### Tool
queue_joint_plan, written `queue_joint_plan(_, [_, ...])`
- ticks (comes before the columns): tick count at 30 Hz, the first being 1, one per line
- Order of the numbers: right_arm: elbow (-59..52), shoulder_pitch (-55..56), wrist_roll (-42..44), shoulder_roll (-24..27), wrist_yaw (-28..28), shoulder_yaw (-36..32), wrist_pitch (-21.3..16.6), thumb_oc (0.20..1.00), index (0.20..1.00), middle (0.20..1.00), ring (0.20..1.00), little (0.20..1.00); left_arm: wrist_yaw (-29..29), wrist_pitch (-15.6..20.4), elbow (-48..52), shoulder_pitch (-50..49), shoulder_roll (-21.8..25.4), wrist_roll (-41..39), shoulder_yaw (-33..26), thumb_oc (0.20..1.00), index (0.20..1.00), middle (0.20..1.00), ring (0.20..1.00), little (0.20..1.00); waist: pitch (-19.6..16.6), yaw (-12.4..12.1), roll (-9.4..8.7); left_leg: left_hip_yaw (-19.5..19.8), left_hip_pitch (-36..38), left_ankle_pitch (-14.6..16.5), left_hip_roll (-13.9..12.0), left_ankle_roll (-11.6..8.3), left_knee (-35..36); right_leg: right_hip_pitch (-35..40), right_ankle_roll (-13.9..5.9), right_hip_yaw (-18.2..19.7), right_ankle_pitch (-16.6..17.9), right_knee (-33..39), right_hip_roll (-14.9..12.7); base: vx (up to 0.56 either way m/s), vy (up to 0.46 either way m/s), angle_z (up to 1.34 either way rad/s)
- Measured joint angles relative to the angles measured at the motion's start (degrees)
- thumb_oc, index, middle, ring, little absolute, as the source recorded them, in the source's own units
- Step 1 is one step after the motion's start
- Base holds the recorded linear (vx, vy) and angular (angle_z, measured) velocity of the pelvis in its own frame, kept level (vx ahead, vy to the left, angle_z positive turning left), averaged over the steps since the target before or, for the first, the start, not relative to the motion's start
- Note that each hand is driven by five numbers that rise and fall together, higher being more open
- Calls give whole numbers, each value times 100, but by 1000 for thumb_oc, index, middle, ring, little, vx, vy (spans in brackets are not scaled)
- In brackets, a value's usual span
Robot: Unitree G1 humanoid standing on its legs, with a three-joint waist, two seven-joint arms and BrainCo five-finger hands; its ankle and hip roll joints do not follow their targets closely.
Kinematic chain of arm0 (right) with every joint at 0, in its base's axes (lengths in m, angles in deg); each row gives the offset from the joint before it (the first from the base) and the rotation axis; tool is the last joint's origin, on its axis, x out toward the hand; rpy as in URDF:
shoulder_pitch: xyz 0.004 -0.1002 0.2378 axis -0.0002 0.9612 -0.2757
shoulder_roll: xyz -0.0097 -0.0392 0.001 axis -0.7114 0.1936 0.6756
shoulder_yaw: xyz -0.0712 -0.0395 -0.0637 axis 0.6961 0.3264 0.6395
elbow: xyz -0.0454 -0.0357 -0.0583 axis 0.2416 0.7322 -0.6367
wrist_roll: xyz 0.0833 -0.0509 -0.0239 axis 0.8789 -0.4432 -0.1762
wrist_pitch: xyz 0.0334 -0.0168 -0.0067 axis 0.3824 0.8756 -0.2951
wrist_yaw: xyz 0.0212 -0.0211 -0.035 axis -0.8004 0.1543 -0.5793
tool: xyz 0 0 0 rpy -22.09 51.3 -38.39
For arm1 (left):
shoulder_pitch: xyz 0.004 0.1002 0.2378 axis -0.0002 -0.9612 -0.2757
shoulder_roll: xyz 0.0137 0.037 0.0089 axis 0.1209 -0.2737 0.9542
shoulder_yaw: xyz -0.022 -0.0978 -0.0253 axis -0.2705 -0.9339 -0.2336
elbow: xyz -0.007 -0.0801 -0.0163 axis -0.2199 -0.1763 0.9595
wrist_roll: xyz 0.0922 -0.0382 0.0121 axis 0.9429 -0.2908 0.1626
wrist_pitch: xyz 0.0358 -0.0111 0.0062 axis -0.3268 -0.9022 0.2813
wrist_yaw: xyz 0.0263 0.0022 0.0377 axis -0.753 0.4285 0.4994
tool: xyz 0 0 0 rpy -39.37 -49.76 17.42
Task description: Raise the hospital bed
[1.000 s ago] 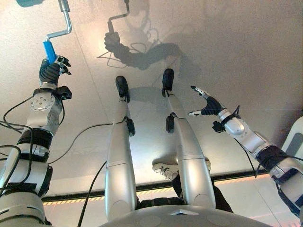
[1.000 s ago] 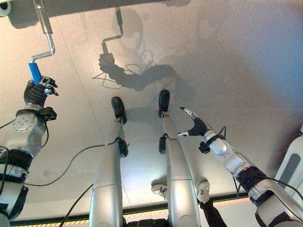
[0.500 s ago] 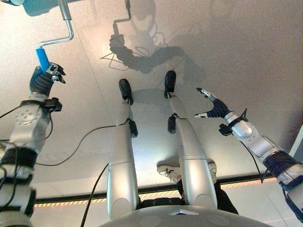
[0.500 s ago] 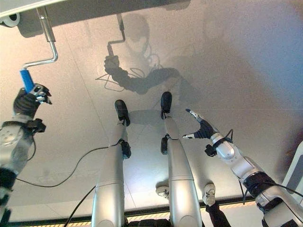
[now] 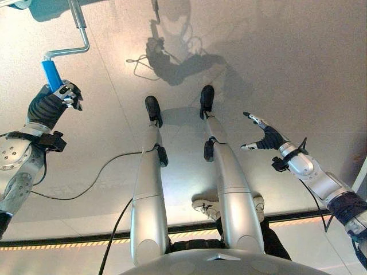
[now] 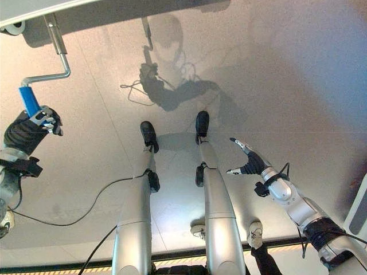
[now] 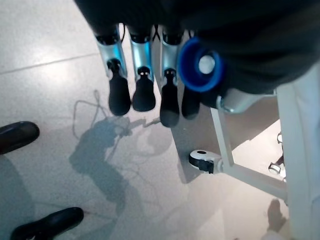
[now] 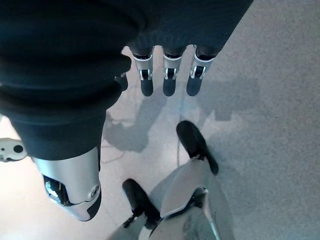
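Observation:
A bent metal crank (image 5: 80, 34) hangs from under the bed at the upper left and ends in a blue grip (image 5: 51, 74). My left hand (image 5: 55, 97) is at the grip's lower end, fingers curled beside it. The left wrist view shows the grip's round blue end (image 7: 200, 64) against the hand, next to the dark-tipped fingers (image 7: 142, 92). My right hand (image 5: 265, 135) hangs open over the floor at the right, fingers spread and apart from everything. Its straight fingers (image 8: 168, 75) show in the right wrist view.
The bed's underside (image 6: 40, 7) crosses the top left, with a caster (image 6: 14, 26) by the crank. A white bed leg and caster (image 7: 205, 161) stand beside my left hand. A person's shoes (image 5: 202, 206) are behind me. A yellow-striped floor line (image 5: 86, 238) runs along the bottom.
My left arm has swung out to the left with the blue grip, and the crank arm has turned a little that way. The right hand has barely moved. The camera has barely shifted.

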State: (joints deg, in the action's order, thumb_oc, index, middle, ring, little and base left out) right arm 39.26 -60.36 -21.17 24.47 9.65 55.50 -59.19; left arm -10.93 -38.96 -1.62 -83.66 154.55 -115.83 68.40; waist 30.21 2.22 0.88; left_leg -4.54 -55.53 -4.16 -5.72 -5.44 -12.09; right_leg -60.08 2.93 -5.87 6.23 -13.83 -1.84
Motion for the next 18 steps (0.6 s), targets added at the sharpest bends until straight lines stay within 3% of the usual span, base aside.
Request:
queue_joint_plan(10, [63, 10, -25, -44, 1, -25, 0, 1000, 1000, 1000, 1000, 1000, -1, -163, 353, -133, 83, -249, -30, 200, 200, 200, 200, 200, 1, 0, 1, 17, 19, 0, 0, 0, 7, 6, 0, -46, -27, -51, -12, 0, 0, 0])
queue_joint_plan(18, [383, -46, -104, -115, -9, 210, 0, 1000, 1000, 1000, 1000, 1000, -2, -191, 600, -129, 499, -706, 237, 200, 200, 200, 200, 200, 0, -2, -2, 74, 20, -1, 8, -1, -10, 43, -2, -95, -29, -52, -25, 0, 0, 0])
